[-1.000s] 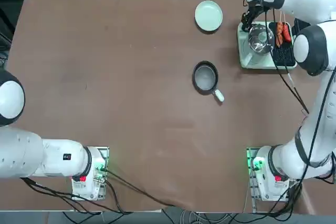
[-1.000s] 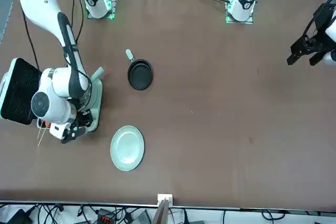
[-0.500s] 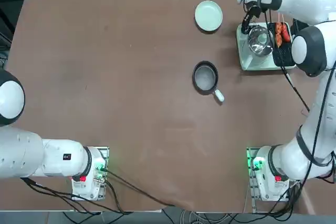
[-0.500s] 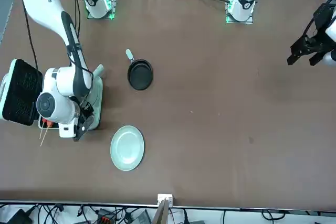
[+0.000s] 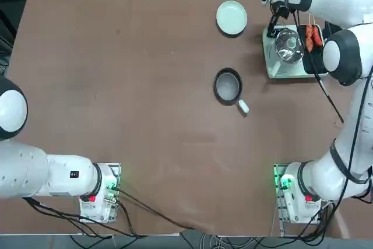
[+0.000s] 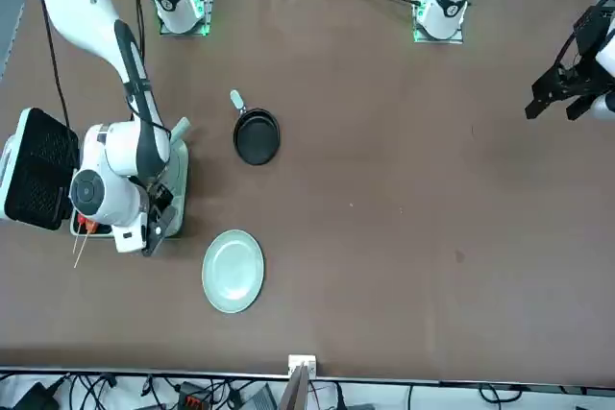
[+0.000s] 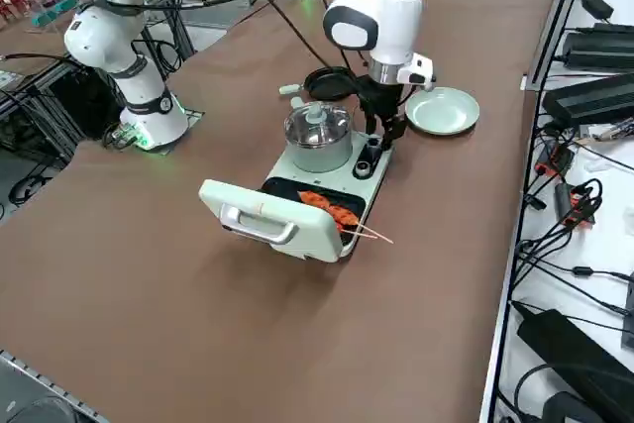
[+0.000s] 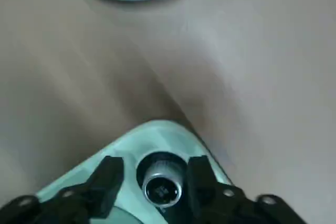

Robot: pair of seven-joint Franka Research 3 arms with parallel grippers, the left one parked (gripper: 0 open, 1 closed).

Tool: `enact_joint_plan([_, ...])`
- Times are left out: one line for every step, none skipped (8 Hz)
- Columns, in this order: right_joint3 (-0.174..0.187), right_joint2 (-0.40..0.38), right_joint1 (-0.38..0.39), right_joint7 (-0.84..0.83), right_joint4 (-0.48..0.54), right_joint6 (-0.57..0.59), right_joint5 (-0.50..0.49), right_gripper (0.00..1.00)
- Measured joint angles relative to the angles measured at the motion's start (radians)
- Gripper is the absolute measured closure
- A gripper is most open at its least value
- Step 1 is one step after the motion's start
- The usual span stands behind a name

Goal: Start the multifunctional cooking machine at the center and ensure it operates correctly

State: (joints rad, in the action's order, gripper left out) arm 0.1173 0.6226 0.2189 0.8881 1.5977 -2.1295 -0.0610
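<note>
- The cooking machine (image 7: 322, 195) sits at the table's (image 5: 116, 74) far right corner, lid open, skewers (image 7: 332, 211) on the grill.
- Its knob (image 8: 163, 182) stands between the right end effector's (image 8: 152, 174) fingers, spread fairly wide, not pinching.
- Best move: open clear of it, then move away.
- Plate (image 5: 231, 17) and frying pan (image 5: 228, 84) lie nearby, untouched.

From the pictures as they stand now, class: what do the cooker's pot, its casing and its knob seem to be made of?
Pot: dull grey metal, probably coated, with a shiny glass lid. Cooking machine casing: smooth mint-green, likely plastic or painted metal. Knob: silvery metallic face in a dark ring, flanked by the open right gripper fingers.
</note>
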Motion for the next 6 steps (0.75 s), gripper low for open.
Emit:
enact_joint_plan([0.002,-0.002,-0.003,0.000,-0.049,0.032,-0.005,0.04])
enact_joint_plan([0.006,-0.004,-0.009,-0.024,-0.106,0.074,-0.010,0.00])
enact_joint_plan([0.016,-0.011,-0.015,-0.081,-0.157,0.132,-0.012,0.00])
enact_joint_plan([0.032,-0.022,-0.021,-0.159,-0.202,0.192,-0.013,0.00])
enact_joint_plan([0.046,-0.045,-0.026,-0.255,-0.236,0.237,-0.014,0.00])
enact_joint_plan([0.054,-0.086,-0.029,-0.373,-0.254,0.288,-0.015,0.00])
